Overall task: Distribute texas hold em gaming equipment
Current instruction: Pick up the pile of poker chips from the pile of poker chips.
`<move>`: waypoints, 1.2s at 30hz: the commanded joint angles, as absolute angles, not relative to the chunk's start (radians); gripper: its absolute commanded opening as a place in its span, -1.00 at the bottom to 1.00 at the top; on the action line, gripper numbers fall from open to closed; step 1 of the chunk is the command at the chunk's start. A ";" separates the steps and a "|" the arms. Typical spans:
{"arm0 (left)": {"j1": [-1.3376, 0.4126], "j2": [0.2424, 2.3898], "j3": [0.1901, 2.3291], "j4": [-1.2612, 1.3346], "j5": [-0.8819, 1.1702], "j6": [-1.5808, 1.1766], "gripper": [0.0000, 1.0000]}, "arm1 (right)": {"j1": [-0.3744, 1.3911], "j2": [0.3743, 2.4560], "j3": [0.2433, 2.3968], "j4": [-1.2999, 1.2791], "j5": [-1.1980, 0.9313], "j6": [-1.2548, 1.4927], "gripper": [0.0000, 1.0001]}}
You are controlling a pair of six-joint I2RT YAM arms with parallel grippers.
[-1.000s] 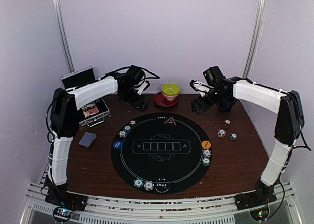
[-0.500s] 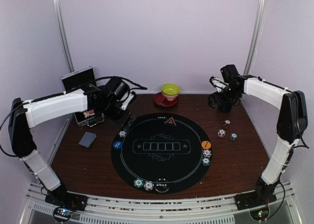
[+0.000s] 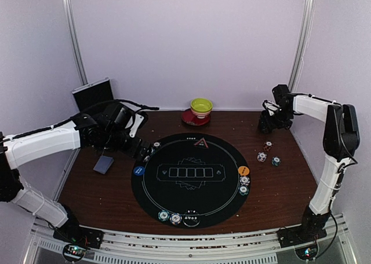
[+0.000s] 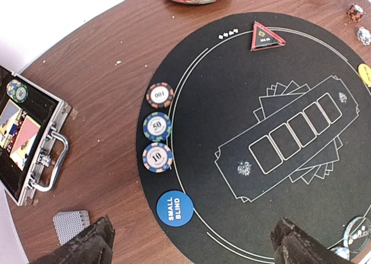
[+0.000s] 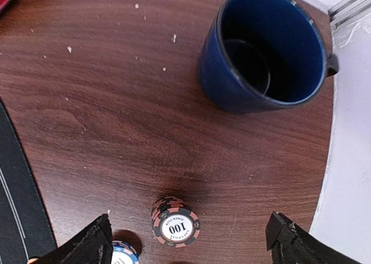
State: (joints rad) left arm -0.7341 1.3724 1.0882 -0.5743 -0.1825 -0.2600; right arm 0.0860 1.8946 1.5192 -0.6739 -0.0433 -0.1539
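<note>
Table [image 3: 278,189] beneath gaping left claw [image 4: 191,242]

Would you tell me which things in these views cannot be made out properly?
- Left wrist view: the contents of the case, cut off by the left edge.
- Right wrist view: the blue chip, cut by the bottom edge.
- Top view: values on the near chips, too small to read.

Left arm [image 3: 46,142]: you are swinging it away from the bowl [image 3: 201,106], out left and low over the counter [image 3: 278,189].
Left tool [image 3: 141,150]: you are bringing it over the mat's [image 3: 191,201] left rim, by three chips [image 4: 157,126].
Right arm [image 3: 316,106]: you are pulling it back toward the far right corner.
Right tool [image 3: 268,125]: you are moving it near the blue mug [image 5: 264,50].
</note>
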 commanded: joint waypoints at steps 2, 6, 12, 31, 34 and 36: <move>-0.731 1.378 1.068 -0.505 -0.198 -0.254 0.96 | 0.070 1.963 1.514 -0.711 -0.038 -0.174 0.83; -0.731 1.381 1.069 -0.506 -0.206 -0.253 0.96 | 0.048 1.989 1.513 -0.736 -0.068 -0.182 0.78; -0.731 1.375 1.070 -0.506 -0.219 -0.252 0.96 | 0.009 1.985 1.513 -0.765 -0.106 -0.197 0.70; -0.730 1.390 1.072 -0.507 -0.251 -0.252 0.96 | 0.034 1.945 1.464 -0.722 -0.126 -0.192 0.67; -0.731 1.397 1.074 -0.506 -0.254 -0.250 0.96 | 0.045 1.953 1.462 -0.719 -0.126 -0.197 0.66; -0.731 1.400 1.075 -0.508 -0.255 -0.249 0.96 | 0.056 1.958 1.461 -0.716 -0.119 -0.199 0.66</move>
State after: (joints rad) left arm -0.7341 1.3880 1.0714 -0.5461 -0.2359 -0.2592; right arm 0.0341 1.9785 1.4742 -0.7319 -0.1345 -0.1883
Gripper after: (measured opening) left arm 0.978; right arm 0.833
